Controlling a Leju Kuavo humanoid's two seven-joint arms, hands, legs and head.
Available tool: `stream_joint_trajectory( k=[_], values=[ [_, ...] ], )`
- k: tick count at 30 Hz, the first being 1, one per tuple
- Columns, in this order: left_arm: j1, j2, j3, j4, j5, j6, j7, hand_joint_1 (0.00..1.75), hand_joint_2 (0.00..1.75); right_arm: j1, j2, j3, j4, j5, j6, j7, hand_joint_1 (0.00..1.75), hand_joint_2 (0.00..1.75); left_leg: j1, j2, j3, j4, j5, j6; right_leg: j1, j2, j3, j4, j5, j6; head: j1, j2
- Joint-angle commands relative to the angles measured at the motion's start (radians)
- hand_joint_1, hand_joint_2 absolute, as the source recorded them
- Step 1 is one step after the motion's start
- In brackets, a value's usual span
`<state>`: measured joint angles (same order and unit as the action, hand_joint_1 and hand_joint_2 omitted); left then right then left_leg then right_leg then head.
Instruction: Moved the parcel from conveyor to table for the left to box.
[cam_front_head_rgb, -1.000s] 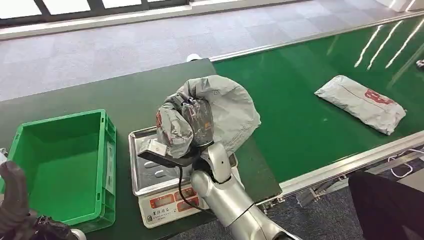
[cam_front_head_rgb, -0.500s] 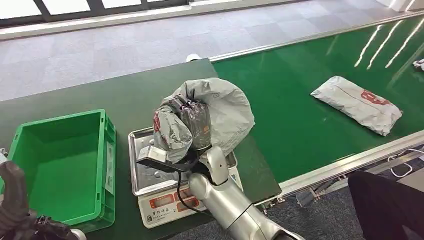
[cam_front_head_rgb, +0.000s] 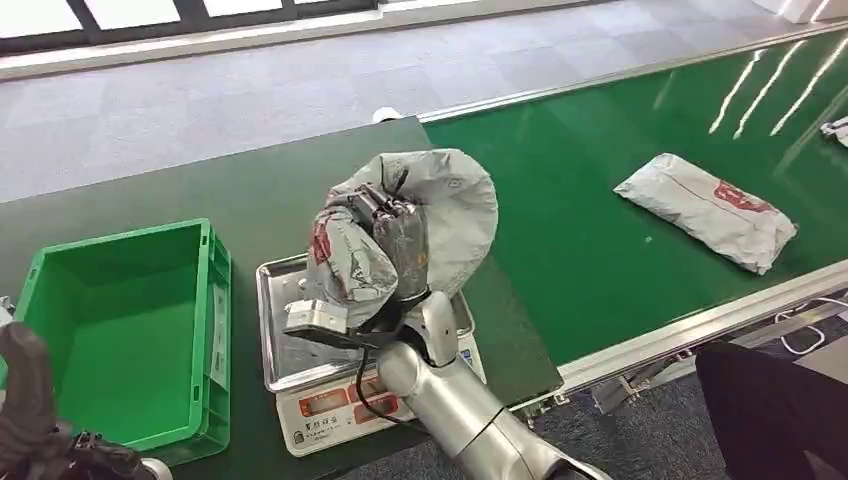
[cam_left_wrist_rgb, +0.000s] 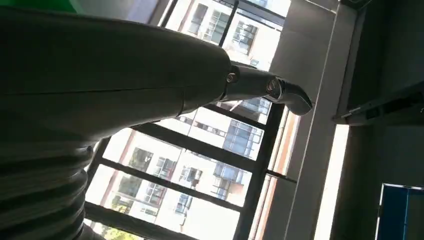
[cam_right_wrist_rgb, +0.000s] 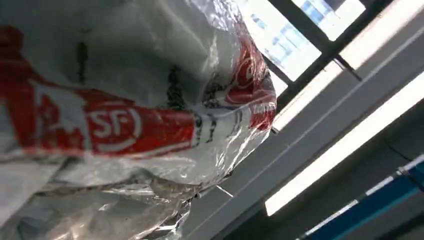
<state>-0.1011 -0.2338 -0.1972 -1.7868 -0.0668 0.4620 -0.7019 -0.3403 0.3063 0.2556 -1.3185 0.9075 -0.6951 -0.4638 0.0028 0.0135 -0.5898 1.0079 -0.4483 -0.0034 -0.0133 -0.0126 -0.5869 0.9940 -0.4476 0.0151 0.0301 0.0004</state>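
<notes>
Since a second ago the right hand (cam_front_head_rgb: 385, 255) has carried the grey parcel (cam_front_head_rgb: 440, 215) a little further toward the scale side, and the second parcel (cam_front_head_rgb: 705, 208) on the conveyor has drifted slightly nearer along the belt; left hand unchanged

Right hand: fingers wrapped tight round a bunched fold of the parcel, hand upright, parcel held clear above the weighing scale (cam_front_head_rgb: 345, 395). Bulk of the bag balloons out beyond the fingers, away from the robot. Right wrist view: crumpled film and red SF band (cam_right_wrist_rgb: 112, 125) pressed close against the camera

Just below the hand: steel pan of the scale (cam_front_head_rgb: 285, 350), sitting on the dark table (cam_front_head_rgb: 200, 195). Cannot tell whether the bag's lower edge touches the pan; looks just above it

Further out on the left-arm side: green crate (cam_front_head_rgb: 215, 300), nothing in the part seen. Left hand (cam_front_head_rgb: 30, 410) low beside the crate's near corner, holding nothing; how far its fingers are spread I cannot tell, wrist view gives only one dark finger against windows

Out on the right-arm side: green conveyor (cam_front_head_rgb: 600, 180), the second parcel lying flat on it, well apart from the hand

Step, as judged: parcel being lifted up off the scale. Next move calls for lifting higher off the scale without dragging the loose film; bag is floppy and may cling or slump off the pan edge
</notes>
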Motion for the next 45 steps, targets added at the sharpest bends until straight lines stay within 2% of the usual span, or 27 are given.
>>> stream_joint_trajectory(
  k=[1, 2, 4, 8, 11, 15, 16, 20, 24, 27, 31, 34, 37, 38, 39, 40, 45],
  values=[
    [0.018, 0.013, -0.048, 0.020, -0.003, 0.015, 0.004, 0.00, 1.75, -0.060, 0.043, -0.307, -0.538, -0.111, -0.003, -0.132, 1.75, 1.75, 0.000, -0.009, -0.006, 0.003, 0.000, 0.000, 0.000, -0.007, -0.004, 0.003, -0.002, 0.000, 0.000, 0.000],
    [0.022, 0.014, -0.046, 0.017, -0.002, 0.014, 0.004, 0.00, 1.75, -0.075, 0.043, -0.334, -0.524, -0.135, -0.003, -0.150, 1.75, 1.75, -0.001, -0.004, -0.004, 0.002, 0.001, 0.000, -0.001, -0.003, -0.004, 0.002, -0.001, 0.000, 0.000, 0.000],
    [0.024, 0.013, -0.040, 0.015, -0.001, 0.013, 0.004, 0.00, 1.75, -0.085, 0.043, -0.369, -0.508, -0.170, -0.003, -0.189, 1.75, 1.75, 0.000, -0.008, -0.003, 0.001, 0.000, 0.001, 0.000, -0.005, 0.000, 0.000, -0.001, 0.000, 0.000, 0.000],
    [0.032, 0.015, -0.038, 0.007, -0.004, 0.018, 0.004, 0.00, 1.75, -0.096, 0.043, -0.427, -0.476, -0.244, -0.003, -0.234, 1.75, 1.75, 0.000, -0.004, -0.001, 0.000, 0.000, 0.000, 0.000, -0.003, 0.001, -0.001, 0.000, 0.000, 0.000, 0.000],
    [0.037, 0.018, -0.040, 0.001, -0.005, 0.027, 0.004, 0.00, 1.75, -0.106, 0.043, -0.427, -0.455, -0.233, -0.003, -0.228, 1.75, 1.75, 0.000, -0.005, -0.001, -0.001, 0.000, 0.000, 0.000, -0.003, 0.002, -0.001, 0.000, -0.001, 0.000, 0.000],
    [0.056, 0.029, -0.048, -0.010, -0.011, 0.049, 0.004, 0.00, 1.75, -0.117, 0.043, -0.357, -0.332, -0.189, -0.003, -0.122, 1.75, 1.75, -0.001, 0.000, 0.001, 0.000, -0.001, 0.000, -0.001, 0.002, 0.001, -0.001, 0.001, 0.000, 0.000, 0.000],
    [0.058, 0.040, -0.050, -0.011, -0.005, 0.054, 0.004, 0.00, 1.75, -0.133, 0.043, -0.359, -0.301, -0.219, -0.003, -0.114, 1.75, 1.75, 0.000, 0.001, 0.001, -0.001, -0.001, 0.000, 0.000, 0.003, 0.002, -0.002, 0.001, -0.001, 0.000, 0.000],
    [0.063, 0.044, -0.057, -0.012, -0.001, 0.060, 0.004, 0.00, 1.75, -0.137, 0.043, -0.426, -0.330, -0.317, -0.003, -0.164, 1.75, 1.75, 0.000, 0.000, 0.001, -0.001, 0.000, 0.000, 0.000, 0.001, 0.002, -0.001, 0.001, 0.000, 0.000, 0.000],
    [0.063, 0.043, -0.063, -0.011, 0.000, 0.070, 0.004, 0.00, 1.75, -0.162, 0.043, -0.494, -0.340, -0.278, -0.003, -0.139, 1.75, 1.75, 0.000, -0.004, 0.000, -0.001, 0.000, 0.000, 0.000, -0.001, 0.002, -0.002, 0.000, 0.000, 0.000, 0.000],
    [0.061, 0.042, -0.065, -0.008, 0.001, 0.073, 0.004, 0.00, 1.75, -0.190, 0.043, -0.547, -0.309, -0.178, -0.003, -0.112, 1.75, 1.75, 0.000, -0.002, 0.000, 0.000, 0.000, 0.000, 0.000, -0.001, 0.001, -0.001, 0.000, 0.000, 0.000, 0.000],
    [0.059, 0.041, -0.065, -0.006, -0.001, 0.075, 0.004, 0.00, 1.75, -0.188, 0.043, -0.549, -0.290, -0.157, -0.003, -0.109, 1.75, 1.75, 0.000, -0.003, 0.000, -0.001, 0.000, 0.000, 0.000, -0.001, 0.002, -0.002, 0.001, 0.000, 0.000, 0.000],
    [0.067, 0.043, -0.059, -0.021, -0.003, 0.081, 0.004, 0.00, 1.75, -0.234, 0.043, -0.496, -0.126, 0.174, -0.003, 0.050, 1.75, 1.75, 0.000, -0.001, 0.001, -0.002, 0.000, 0.000, 0.000, 0.002, 0.003, -0.003, 0.002, -0.001, 0.000, 0.000],
    [0.073, 0.046, -0.044, -0.033, -0.006, 0.071, 0.004, 0.00, 1.75, -0.305, -0.021, -0.393, 0.072, 0.447, 0.017, 0.263, 1.75, 1.75, 0.000, 0.007, 0.002, -0.002, 0.000, 0.000, 0.000, 0.009, 0.001, -0.002, 0.003, -0.001, 0.000, 0.000],
    [0.075, 0.047, -0.039, -0.042, -0.009, 0.071, 0.004, 0.00, 1.75, -0.330, -0.054, -0.325, 0.117, 0.624, 0.145, 0.402, 1.75, 1.75, 0.000, 0.006, 0.001, -0.001, -0.001, 0.000, 0.000, 0.007, 0.001, -0.001, 0.002, -0.001, 0.000, 0.000],
    [0.075, 0.047, -0.039, -0.042, -0.009, 0.071, 0.004, 0.00, 1.75, -0.330, -0.054, -0.325, 0.117, 0.624, 0.145, 0.402, 1.75, 1.75, 0.000, 0.005, 0.001, 0.000, 0.000, 0.000, 0.000, 0.006, 0.000, 0.000, 0.002, 0.000, 0.000, 0.000],
    [0.078, 0.046, -0.028, -0.044, -0.007, 0.055, 0.004, 0.00, 1.75, -0.353, -0.086, -0.250, 0.135, 0.663, 0.141, 0.493, 1.75, 1.75, 0.000, 0.003, 0.000, 0.000, 0.000, 0.000, 0.000, 0.004, 0.001, 0.000, 0.001, 0.000, 0.000, 0.000],
    [0.078, 0.046, -0.028, -0.044, -0.007, 0.055, 0.004, 0.00, 1.75, -0.353, -0.086, -0.250, 0.135, 0.663, 0.141, 0.493, 1.75, 1.75, 0.001, -0.002, 0.000, -0.001, 0.003, 0.000, 0.001, 0.000, 0.002, -0.001, 0.001, -0.001, 0.000, 0.000]
  ],
)
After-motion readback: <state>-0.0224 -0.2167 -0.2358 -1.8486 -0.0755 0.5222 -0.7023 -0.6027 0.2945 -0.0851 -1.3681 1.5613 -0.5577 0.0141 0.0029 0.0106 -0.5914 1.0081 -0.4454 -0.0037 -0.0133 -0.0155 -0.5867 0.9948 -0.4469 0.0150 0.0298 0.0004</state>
